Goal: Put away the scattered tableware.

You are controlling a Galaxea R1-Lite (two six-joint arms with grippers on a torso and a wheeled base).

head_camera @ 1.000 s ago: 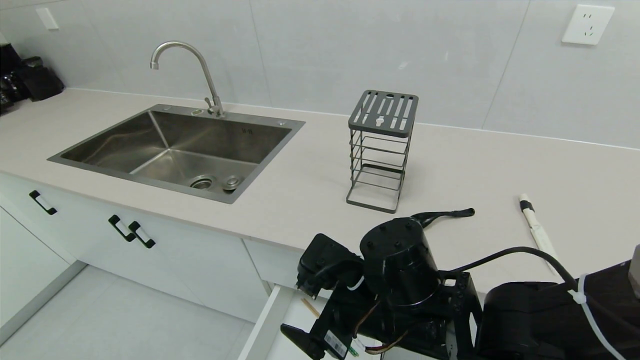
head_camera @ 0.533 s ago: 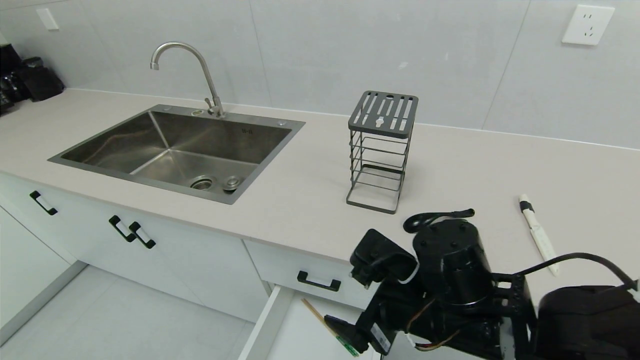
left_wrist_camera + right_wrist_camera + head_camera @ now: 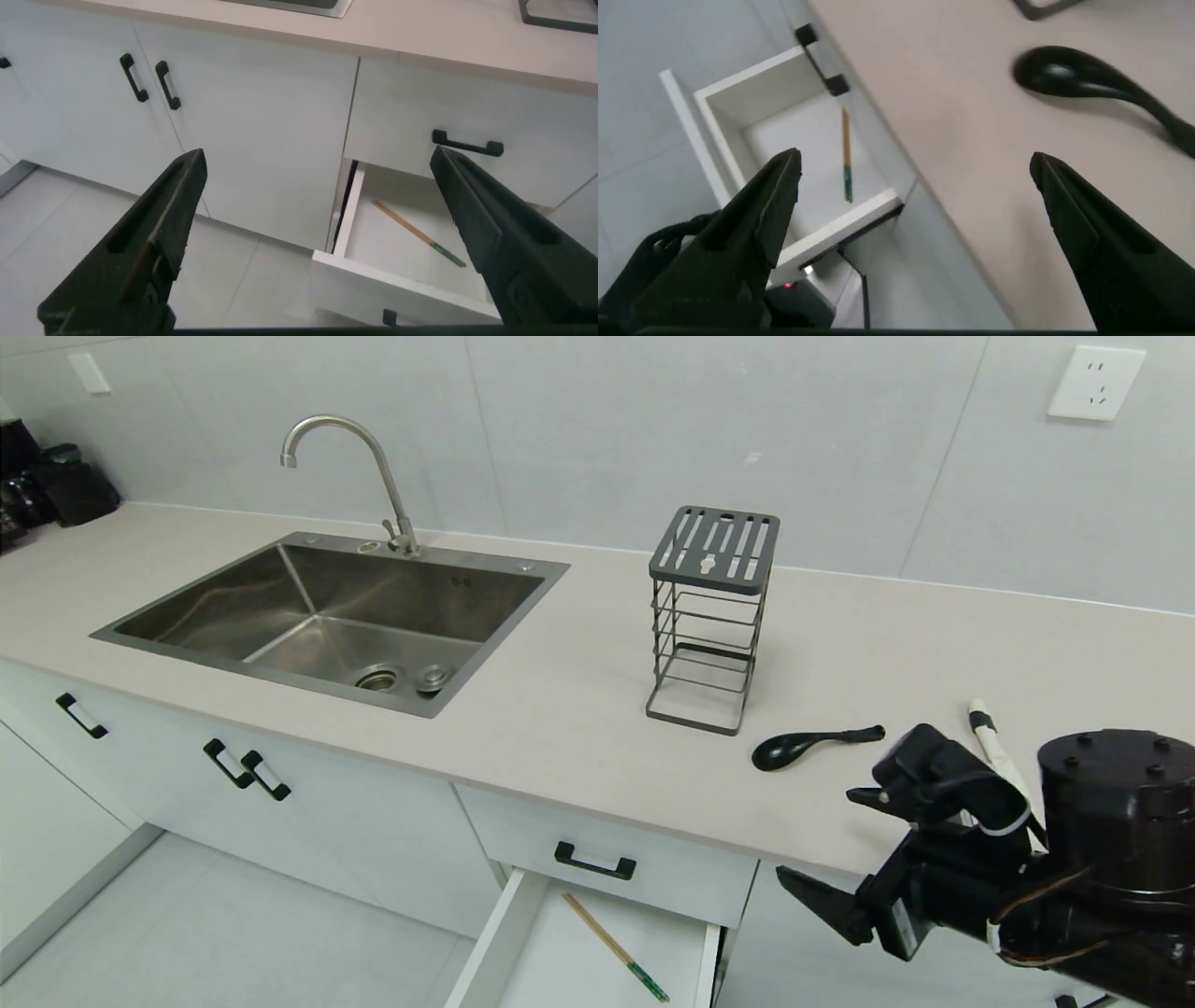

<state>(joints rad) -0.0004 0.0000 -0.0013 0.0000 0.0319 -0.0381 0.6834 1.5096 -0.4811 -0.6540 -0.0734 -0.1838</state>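
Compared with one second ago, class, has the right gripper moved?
Yes: the right gripper went rightward, away from the rack, uncovering the black spoon.

The right gripper (image 3: 818, 834) is seen low on the right side, pointed toward the left, with its jaws spread wide and nothing held between them. The left gripper (image 3: 318, 201) is also opened wide, and empty.

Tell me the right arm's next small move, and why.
Probably swing the right end effector over the black spoon and lower onto its handle. The jaws stand open and empty, the spoon lies loose on the counter, and a chopstick lies in the open drawer.
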